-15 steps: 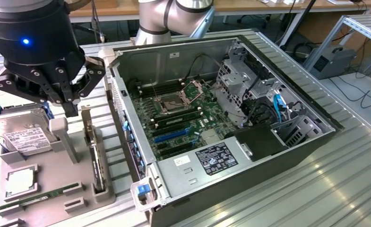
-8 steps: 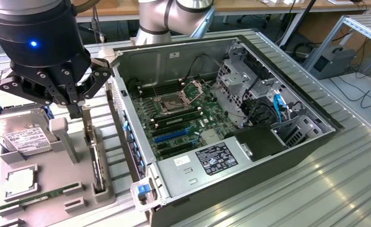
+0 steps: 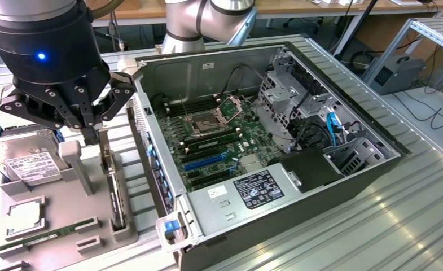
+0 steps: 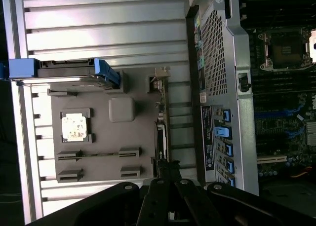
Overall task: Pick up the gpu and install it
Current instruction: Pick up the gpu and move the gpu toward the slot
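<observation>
Gripper [image 3: 93, 135] is closed and empty above the gpu [image 3: 113, 186], which is standing on edge in the grey holder [image 3: 63, 226], at the exterior view's left of the open computer case [image 3: 281, 237]; lifting and installing are remaining.

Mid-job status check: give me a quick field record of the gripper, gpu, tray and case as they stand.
gripper: shut and empty above the gpu
gpu: standing on edge in its slot in the tray, not lifted clear
tray: also carries hard drive, processor chip, memory stick
computer case: open, beside the tray on the exterior view's right
motherboard: exposed
install: not yet done
</observation>
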Motion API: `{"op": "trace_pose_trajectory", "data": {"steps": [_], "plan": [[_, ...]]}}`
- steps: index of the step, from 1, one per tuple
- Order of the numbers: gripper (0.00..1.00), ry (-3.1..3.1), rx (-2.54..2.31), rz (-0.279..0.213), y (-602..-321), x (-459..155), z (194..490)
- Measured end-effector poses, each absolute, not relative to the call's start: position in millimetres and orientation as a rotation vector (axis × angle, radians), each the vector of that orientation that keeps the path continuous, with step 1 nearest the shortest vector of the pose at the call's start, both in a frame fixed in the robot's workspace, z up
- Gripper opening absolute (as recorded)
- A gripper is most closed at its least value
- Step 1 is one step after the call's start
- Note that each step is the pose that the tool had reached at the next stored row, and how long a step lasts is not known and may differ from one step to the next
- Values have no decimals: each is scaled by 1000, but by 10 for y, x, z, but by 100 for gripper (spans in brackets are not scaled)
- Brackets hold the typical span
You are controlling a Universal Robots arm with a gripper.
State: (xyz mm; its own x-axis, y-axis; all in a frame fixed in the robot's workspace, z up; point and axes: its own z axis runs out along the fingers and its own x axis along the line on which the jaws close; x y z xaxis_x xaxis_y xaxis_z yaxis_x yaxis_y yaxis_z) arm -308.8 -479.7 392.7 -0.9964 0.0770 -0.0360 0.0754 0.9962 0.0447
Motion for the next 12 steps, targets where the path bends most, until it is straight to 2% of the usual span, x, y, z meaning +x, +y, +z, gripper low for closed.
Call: {"op": "trace_pose_trajectory", "data": {"steps": [8,9,11,12], "plan": [[11,3101,118,67,-4798,-3088,3927],[23,3101,118,67,-4798,-3088,3928],[36,3101,118,67,-4798,-3088,3927],[36,3101,118,67,-4797,-3088,3924]]}}
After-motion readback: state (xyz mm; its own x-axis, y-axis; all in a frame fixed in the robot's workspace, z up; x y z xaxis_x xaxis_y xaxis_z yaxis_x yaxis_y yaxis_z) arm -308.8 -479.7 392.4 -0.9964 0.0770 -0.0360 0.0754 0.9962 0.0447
